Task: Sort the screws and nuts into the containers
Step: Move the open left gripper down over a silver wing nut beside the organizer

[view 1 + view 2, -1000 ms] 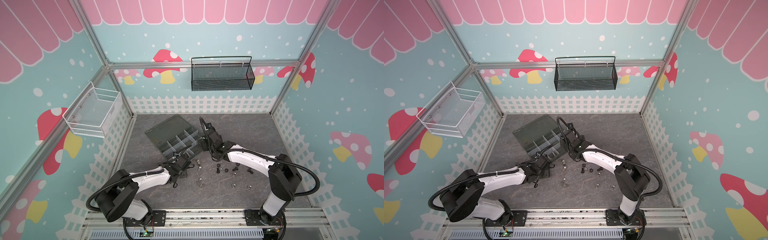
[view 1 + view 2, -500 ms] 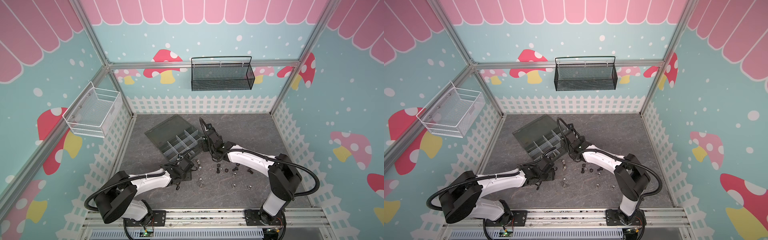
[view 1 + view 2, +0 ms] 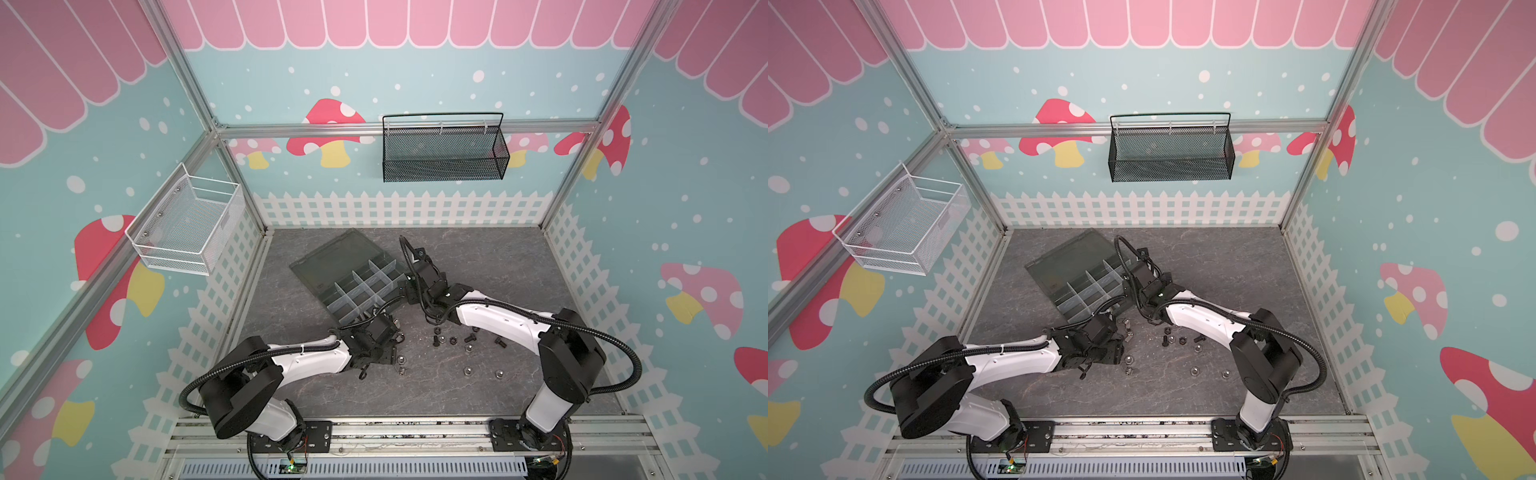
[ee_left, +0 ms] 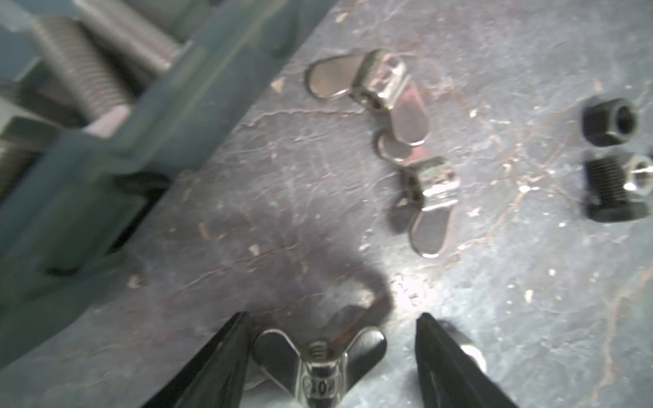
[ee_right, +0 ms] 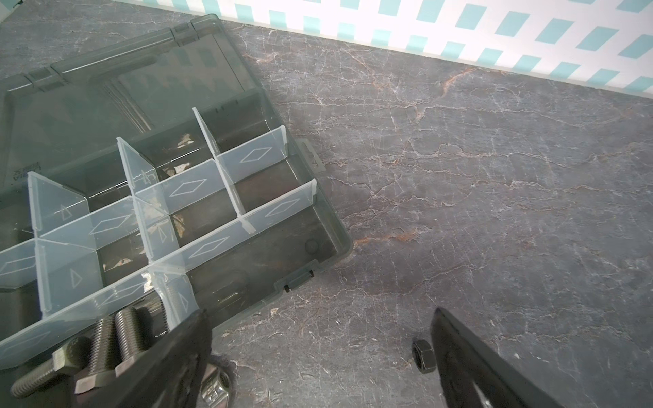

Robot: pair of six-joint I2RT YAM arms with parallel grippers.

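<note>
Shiny winged nut [image 4: 319,356] near the organiser box [image 4: 106,141], between the left gripper's [image 4: 332,316] parted fingers. One compartment [image 5: 31,339] holds silver screws [image 5: 118,335]; right gripper [image 5: 319,312] gapes.

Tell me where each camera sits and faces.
Top views: high overhead, looking down at the table; left arm and right arm show.
Left wrist: on the left arm, facing down past the open left tool at a wing nut.
Right wrist: on the right arm, looking past the open right tool over the box.
Shared: both wrist views show the box's silver screws.

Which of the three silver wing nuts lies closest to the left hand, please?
The wing nut standing wings-up between the left hand's open fingers; the other two lie farther off.
</note>
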